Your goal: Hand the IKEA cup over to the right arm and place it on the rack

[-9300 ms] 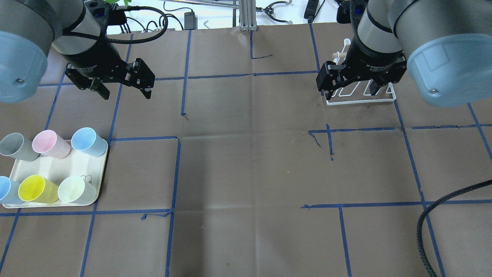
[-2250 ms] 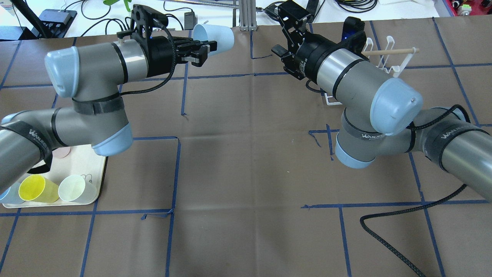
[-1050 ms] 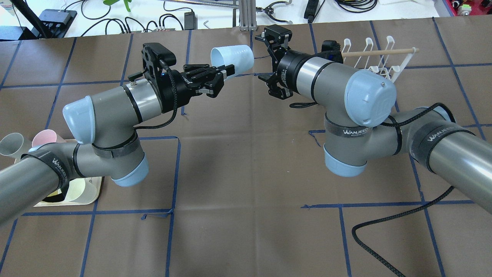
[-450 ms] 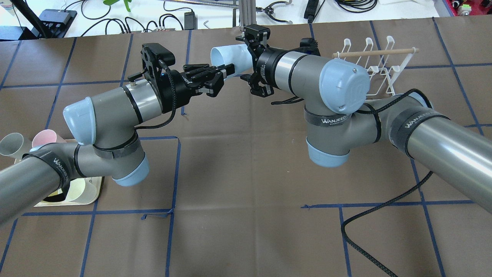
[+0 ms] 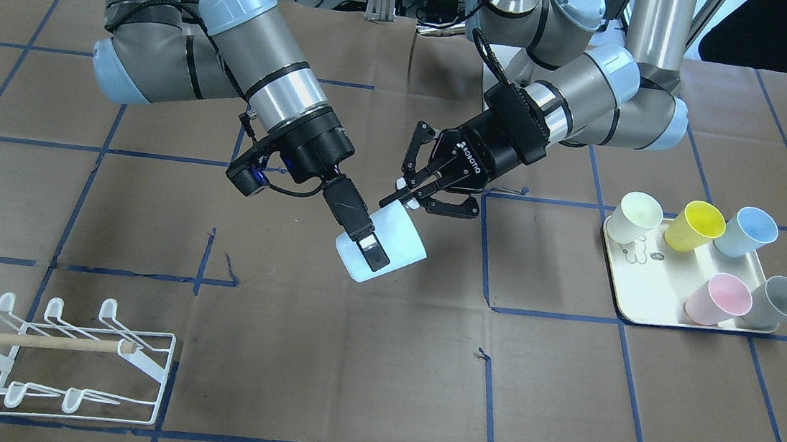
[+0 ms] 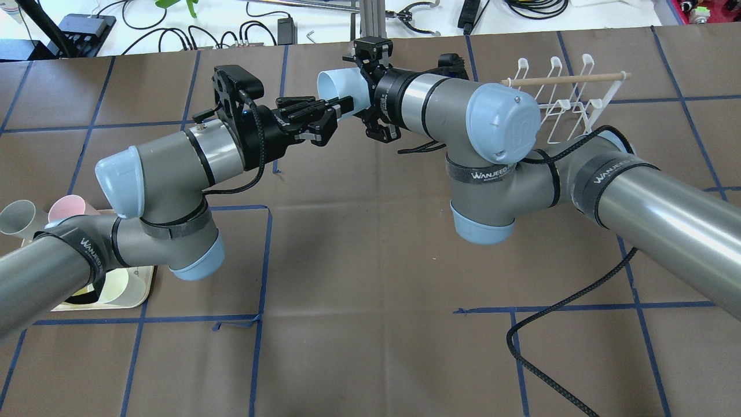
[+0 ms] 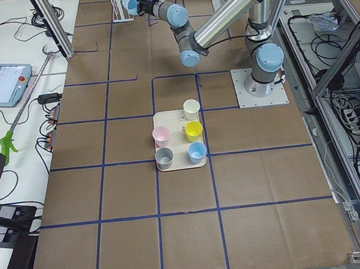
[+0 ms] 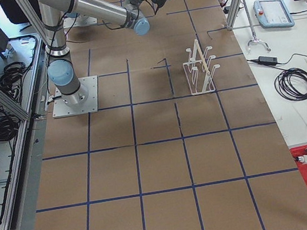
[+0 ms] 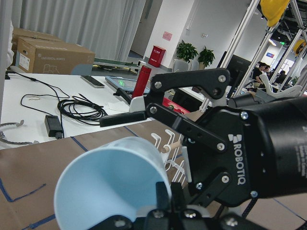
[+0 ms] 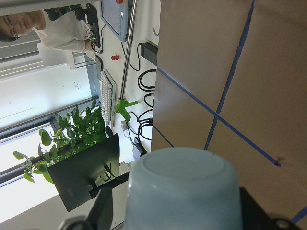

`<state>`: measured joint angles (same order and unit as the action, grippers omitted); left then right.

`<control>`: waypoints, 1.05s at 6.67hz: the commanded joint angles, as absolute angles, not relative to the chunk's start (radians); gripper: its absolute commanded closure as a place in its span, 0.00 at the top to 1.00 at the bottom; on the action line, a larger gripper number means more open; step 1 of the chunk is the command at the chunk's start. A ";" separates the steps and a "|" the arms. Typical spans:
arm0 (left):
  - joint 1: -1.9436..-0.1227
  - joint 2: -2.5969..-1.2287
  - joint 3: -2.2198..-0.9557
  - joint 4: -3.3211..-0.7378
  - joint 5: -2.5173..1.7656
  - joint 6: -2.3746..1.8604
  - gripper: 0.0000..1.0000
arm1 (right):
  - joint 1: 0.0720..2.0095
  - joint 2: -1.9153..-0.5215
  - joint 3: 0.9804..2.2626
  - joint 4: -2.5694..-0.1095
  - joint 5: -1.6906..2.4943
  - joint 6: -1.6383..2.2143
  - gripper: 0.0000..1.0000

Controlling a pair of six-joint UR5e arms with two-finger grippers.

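Pale-blue plastic cup [image 5: 402, 240]: axis roughly level, base between open jaws of right end effector [image 10: 184, 213].
Left end effector [image 5: 401, 199]: pinching rim.

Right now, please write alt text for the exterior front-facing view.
In mid-air, the left hand holds a pale blue cup by its rim while the open right hand straddles its base. A white wire rack sits lower left, a tray holding five cups at right.

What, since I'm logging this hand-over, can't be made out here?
Right gripper, far finger: front-facing view, hidden behind the pale blue cup.
Cups on the tray: overhead view, mostly covered by the left arm.
Grip details: both side views, too small.
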<state>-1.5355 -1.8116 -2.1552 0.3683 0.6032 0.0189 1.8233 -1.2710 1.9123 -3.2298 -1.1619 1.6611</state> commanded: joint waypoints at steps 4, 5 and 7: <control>-1.534 -1.812 -2.143 0.373 0.623 0.002 0.49 | 1.822 -1.272 1.914 -3.235 -1.154 1.652 0.41; -1.534 -1.812 -2.143 0.370 0.623 -0.002 0.79 | 1.822 -1.275 1.914 -3.229 -1.154 1.652 0.40; -1.531 -1.812 -2.141 0.370 0.621 -0.046 0.98 | 1.822 -1.276 1.913 -3.229 -1.154 1.651 0.36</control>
<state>-1.5324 -1.8123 -2.1429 0.3699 0.6212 -0.0267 1.8224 -1.2755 1.9140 -3.2297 -1.1536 1.6517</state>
